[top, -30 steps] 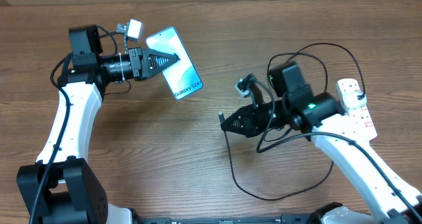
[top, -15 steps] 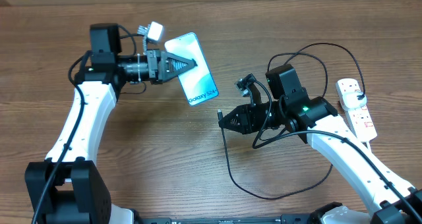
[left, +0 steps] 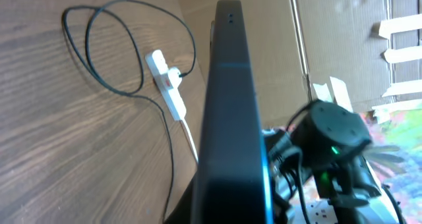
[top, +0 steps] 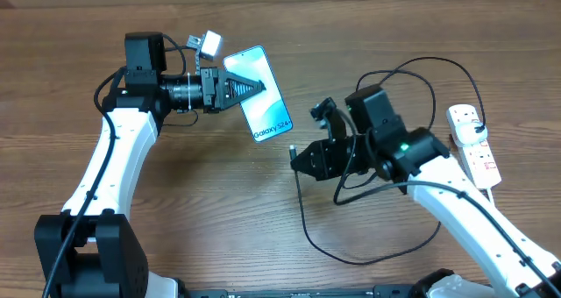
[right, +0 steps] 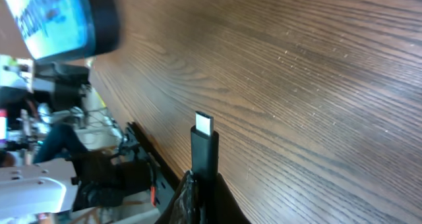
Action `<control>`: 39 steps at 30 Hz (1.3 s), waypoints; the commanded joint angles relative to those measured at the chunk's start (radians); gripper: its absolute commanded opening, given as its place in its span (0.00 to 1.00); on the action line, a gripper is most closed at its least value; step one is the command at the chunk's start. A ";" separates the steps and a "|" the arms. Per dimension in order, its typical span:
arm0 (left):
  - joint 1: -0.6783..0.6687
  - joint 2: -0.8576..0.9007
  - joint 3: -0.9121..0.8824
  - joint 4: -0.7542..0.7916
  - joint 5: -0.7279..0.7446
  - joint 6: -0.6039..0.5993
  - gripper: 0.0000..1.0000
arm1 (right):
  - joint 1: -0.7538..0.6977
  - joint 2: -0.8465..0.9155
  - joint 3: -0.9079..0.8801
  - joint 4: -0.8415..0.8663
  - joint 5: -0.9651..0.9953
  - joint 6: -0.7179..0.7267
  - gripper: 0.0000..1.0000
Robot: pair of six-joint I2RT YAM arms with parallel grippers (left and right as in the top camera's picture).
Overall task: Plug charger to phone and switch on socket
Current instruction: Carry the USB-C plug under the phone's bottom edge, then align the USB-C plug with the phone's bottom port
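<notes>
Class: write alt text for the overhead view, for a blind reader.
The left gripper holds a lit phone over a wooden table; the right gripper, nearby, holds the black charger by its plug. A white power strip lies far right.

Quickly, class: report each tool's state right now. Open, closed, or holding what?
Left tool: closed, holding the phone.
Right tool: closed, holding the charger just behind its plug.
</notes>
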 commanded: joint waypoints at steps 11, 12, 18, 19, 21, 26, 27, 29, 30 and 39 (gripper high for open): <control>-0.003 0.008 0.010 -0.133 0.000 0.101 0.04 | 0.111 -0.029 0.032 0.047 0.096 0.098 0.04; -0.003 0.008 0.010 -0.143 -0.013 0.102 0.04 | 0.111 -0.029 0.032 0.049 0.096 0.098 0.04; -0.004 0.008 0.010 -0.159 -0.018 0.115 0.04 | 0.111 -0.029 0.032 0.045 0.135 0.098 0.04; -0.004 0.008 0.010 -0.164 -0.018 0.115 0.04 | 0.111 -0.029 0.032 0.041 0.148 0.097 0.04; -0.004 0.008 0.010 -0.174 -0.019 0.115 0.04 | 0.111 -0.029 0.032 0.037 0.163 0.093 0.04; -0.018 0.008 0.010 -0.188 -0.019 0.116 0.04 | 0.111 -0.028 0.032 0.021 0.164 0.040 0.04; -0.021 0.008 0.010 -0.188 -0.018 0.120 0.04 | 0.111 -0.028 0.032 0.018 0.164 0.027 0.04; -0.026 0.008 0.010 -0.188 -0.019 0.132 0.04 | 0.111 -0.028 0.032 0.016 0.164 0.017 0.04; -0.029 0.008 0.010 -0.187 -0.019 0.135 0.05 | 0.111 -0.028 0.032 0.017 0.164 0.017 0.04; -0.034 0.008 0.010 -0.194 -0.080 0.142 0.04 | 0.111 -0.029 0.043 0.010 0.153 -0.073 0.04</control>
